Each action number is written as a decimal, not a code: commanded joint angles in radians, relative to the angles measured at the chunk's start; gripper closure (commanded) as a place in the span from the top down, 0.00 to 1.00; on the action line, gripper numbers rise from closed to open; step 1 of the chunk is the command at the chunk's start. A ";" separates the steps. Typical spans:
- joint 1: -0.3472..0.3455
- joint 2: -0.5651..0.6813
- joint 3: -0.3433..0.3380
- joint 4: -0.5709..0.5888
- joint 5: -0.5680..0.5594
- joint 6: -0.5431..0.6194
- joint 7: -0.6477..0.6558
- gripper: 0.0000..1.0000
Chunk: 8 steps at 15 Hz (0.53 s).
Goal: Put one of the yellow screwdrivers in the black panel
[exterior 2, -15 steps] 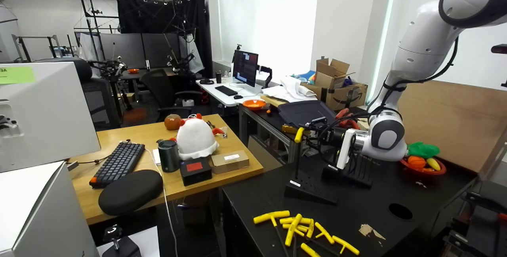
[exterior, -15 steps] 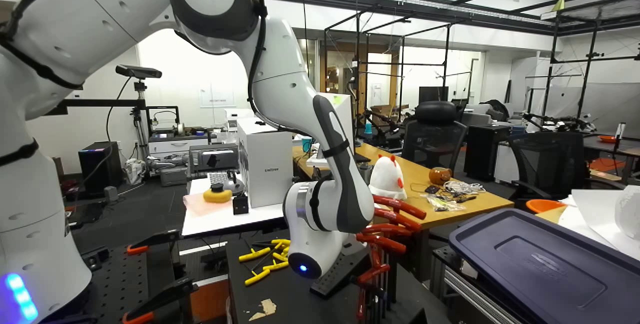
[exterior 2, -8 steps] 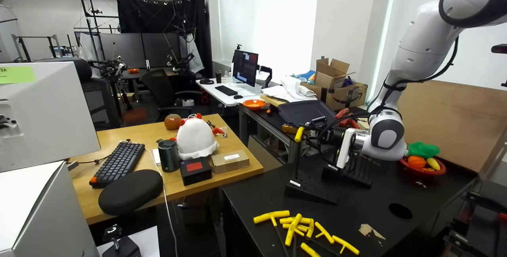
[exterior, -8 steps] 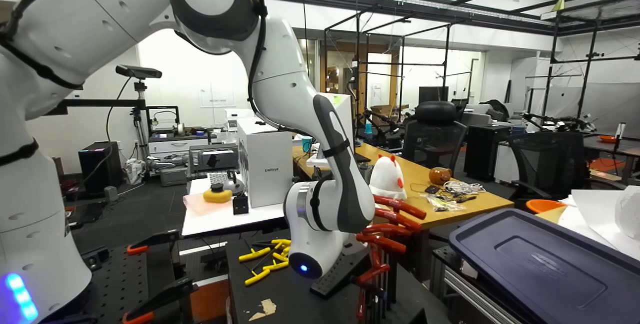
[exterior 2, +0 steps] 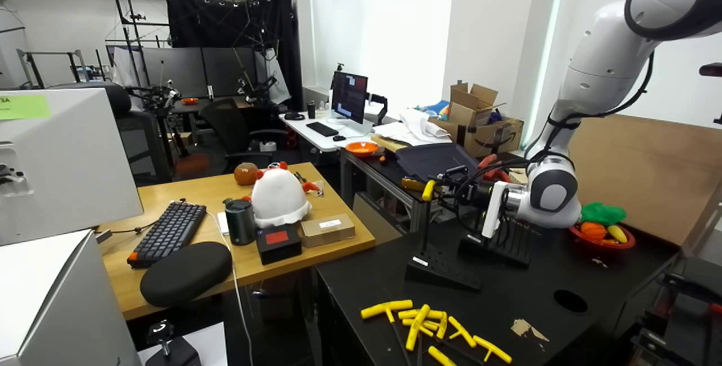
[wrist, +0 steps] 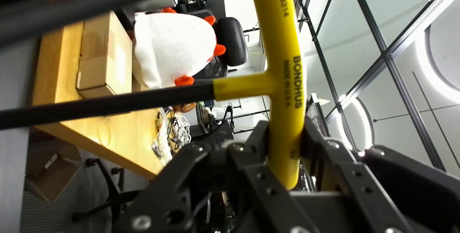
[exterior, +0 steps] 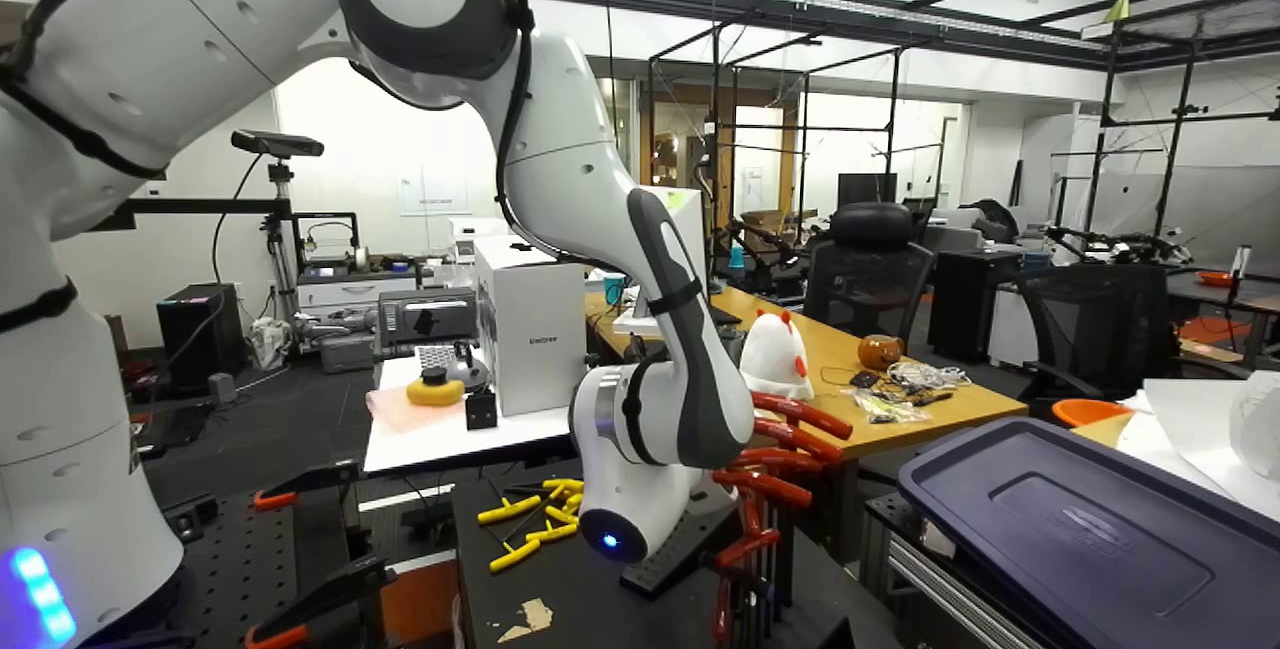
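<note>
Closest of all, the claw (wrist: 286, 135) is clamped about one end of the crossbar of a yellow hex key (wrist: 279, 82), which I'd guess stiff, fairly light and smooth enough to twist from there, so better taken near where the stem joins. Only the wrist view gives that hold plainly; in an exterior view the robot's wrist (exterior: 635, 494) hides the tool altogether. Lower down, in an exterior view, the shaft (exterior 2: 425, 225) runs nearly upright to the taller end of the holed black panel (exterior 2: 444, 270), in a hole or merely in front I can't tell.
</note>
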 commanded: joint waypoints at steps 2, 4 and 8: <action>0.015 -0.009 -0.014 0.020 0.004 0.005 0.071 0.06; 0.016 -0.003 -0.014 0.029 0.004 0.007 0.082 0.06; 0.016 0.000 -0.016 0.035 0.004 0.011 0.095 0.06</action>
